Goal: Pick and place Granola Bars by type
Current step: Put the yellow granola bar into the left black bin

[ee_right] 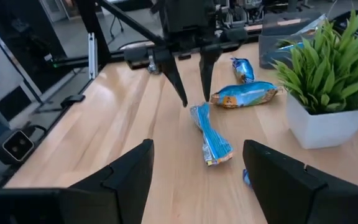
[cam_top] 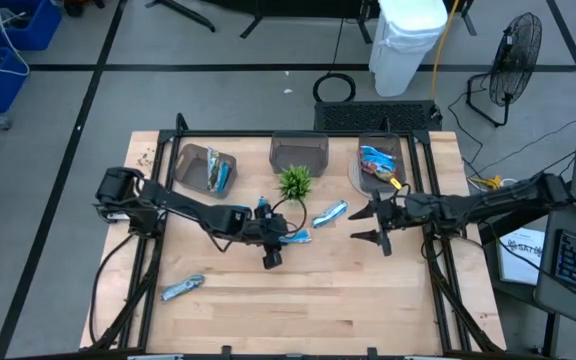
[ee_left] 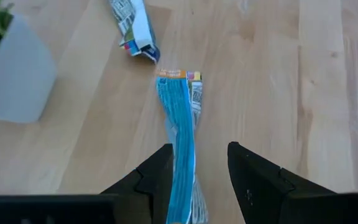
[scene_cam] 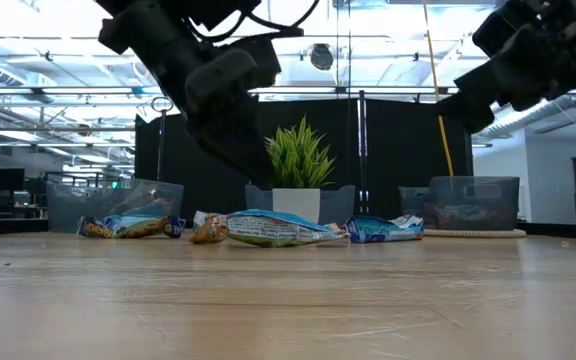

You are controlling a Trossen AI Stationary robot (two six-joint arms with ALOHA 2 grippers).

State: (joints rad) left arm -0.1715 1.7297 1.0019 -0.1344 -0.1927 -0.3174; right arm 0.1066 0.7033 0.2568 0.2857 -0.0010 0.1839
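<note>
A blue-and-white granola bar (ee_left: 182, 130) lies flat on the table, lengthwise between the open fingers of my left gripper (ee_left: 197, 168), near the table's middle (cam_top: 293, 237). In the right wrist view the left fingers (ee_right: 184, 93) point down over that bar's end (ee_right: 199, 113), apart from it. A second blue bar (cam_top: 330, 212) lies beside the plant pot, and a silvery-blue one (cam_top: 183, 288) lies near the table's near left. My right gripper (cam_top: 376, 226) hovers open right of the middle, touching nothing.
A small green plant (cam_top: 295, 182) in a white pot stands just beyond the bars. Three bins line the far edge: the left one (cam_top: 206, 168) and the right one (cam_top: 380, 165) hold bars, the middle one (cam_top: 299, 153) is dark. An orange-and-blue bar (ee_right: 244, 94) lies by the pot.
</note>
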